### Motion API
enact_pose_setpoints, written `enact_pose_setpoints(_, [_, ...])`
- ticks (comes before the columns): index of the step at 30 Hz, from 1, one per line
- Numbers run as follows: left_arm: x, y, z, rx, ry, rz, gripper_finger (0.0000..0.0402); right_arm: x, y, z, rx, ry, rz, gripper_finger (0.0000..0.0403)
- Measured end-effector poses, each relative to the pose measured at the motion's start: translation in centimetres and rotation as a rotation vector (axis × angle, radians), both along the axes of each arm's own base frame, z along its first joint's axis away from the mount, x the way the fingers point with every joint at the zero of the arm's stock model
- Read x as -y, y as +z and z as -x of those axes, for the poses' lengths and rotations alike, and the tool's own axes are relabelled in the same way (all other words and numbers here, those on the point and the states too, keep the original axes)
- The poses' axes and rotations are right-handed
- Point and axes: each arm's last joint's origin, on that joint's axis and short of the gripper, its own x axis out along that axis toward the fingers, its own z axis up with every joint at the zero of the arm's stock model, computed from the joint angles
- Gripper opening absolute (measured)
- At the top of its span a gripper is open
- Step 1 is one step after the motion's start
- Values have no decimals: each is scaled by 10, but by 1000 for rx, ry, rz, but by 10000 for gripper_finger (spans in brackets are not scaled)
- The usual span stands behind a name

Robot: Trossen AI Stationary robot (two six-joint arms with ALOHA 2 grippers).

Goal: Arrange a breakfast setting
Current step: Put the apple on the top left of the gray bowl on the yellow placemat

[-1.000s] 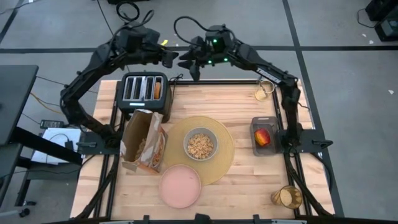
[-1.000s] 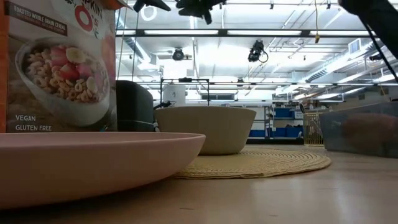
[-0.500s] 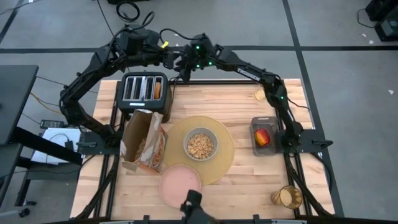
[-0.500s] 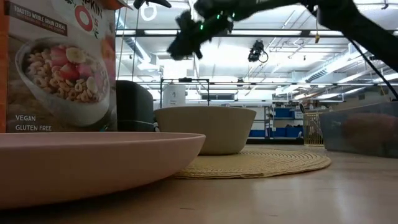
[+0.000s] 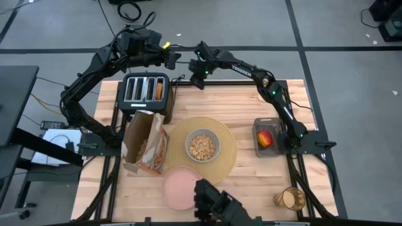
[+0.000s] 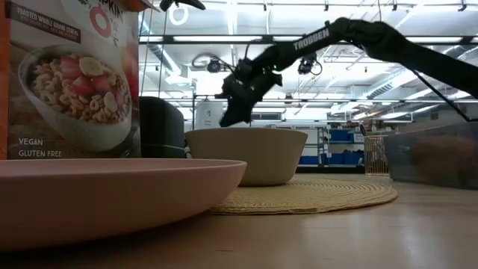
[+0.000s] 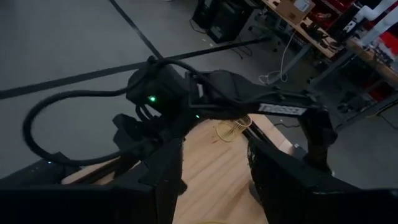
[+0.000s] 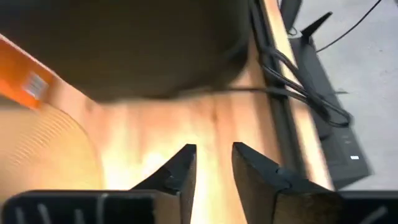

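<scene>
A wooden desk (image 5: 251,107) holds a tan placemat (image 5: 229,154) at its centre, with a cereal-filled grey-green bowl (image 5: 202,146) on it. A pink plate (image 5: 179,188) touches the mat's near edge. The right end effector (image 5: 198,80) hangs over the far edge beside the black toaster (image 5: 146,93), fingers a little apart, empty. The left end effector (image 5: 174,58) hovers nearby, seemingly open and empty.
</scene>
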Motion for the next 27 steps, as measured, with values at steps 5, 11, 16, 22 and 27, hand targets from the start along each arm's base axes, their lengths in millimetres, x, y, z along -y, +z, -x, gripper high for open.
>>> enact_pose_setpoints(5, [0, 0, 0, -20, -14, -25, 187, 23, -32, 7, -35, 70, 81, 55])
enact_pose_setpoints(11, [0, 0, 0, -24, -18, -25, 187, 27, -62, 9, -97, 234, 196, 11])
enact_pose_setpoints(16, [0, 0, 0, -32, -23, -37, 187, 25, -71, 9, -176, 357, 388, 6])
enact_pose_setpoints(22, [0, 0, 0, -33, -24, -39, 187, 24, -90, 3, -240, 327, 516, 5])
enact_pose_setpoints(27, [2, 0, -1, -32, -31, -38, 187, 24, -90, -4, -215, 287, 554, 3])
